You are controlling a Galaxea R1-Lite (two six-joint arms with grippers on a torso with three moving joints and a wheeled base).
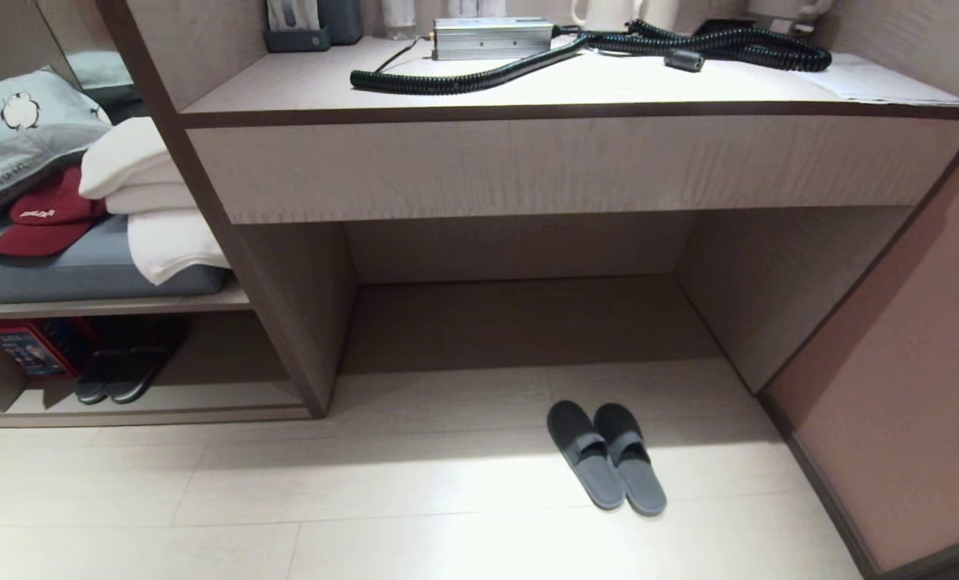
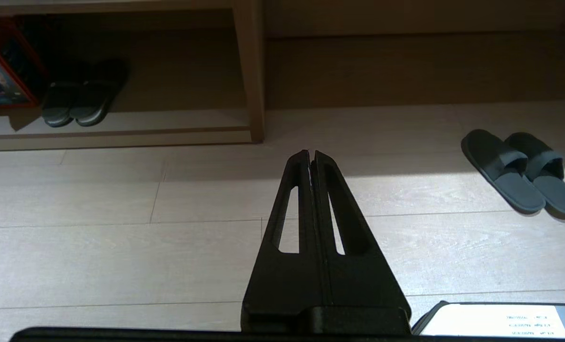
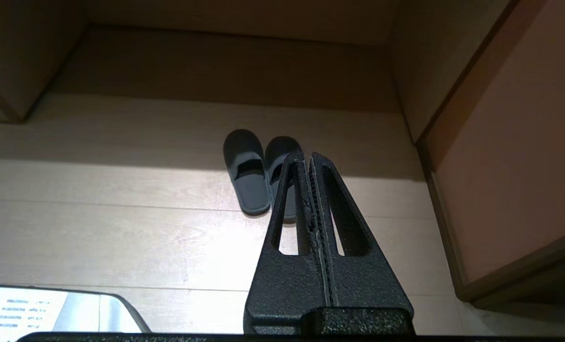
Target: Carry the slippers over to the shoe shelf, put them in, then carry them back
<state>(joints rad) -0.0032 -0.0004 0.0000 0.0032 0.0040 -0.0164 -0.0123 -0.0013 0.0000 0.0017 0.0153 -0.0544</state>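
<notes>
Though unseen overhead, both wrist views show closed fingers (image 2: 311,153).

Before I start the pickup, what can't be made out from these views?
- Right slipper: right wrist view, partly behind the right end effector.
- Red box in the shoe shelf: head view, print too small and shadowed.
- Black slippers: toes lost in shelf shadow.
- Both arms: outside head view.

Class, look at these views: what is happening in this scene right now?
Nothing is being handled yet. The slippers lie side by side on the floor before the open recess under the counter. The shoe shelf, low on the robot's left, already holds another dark pair. The left end effector and right end effector are both shut and empty above the floor.
</notes>
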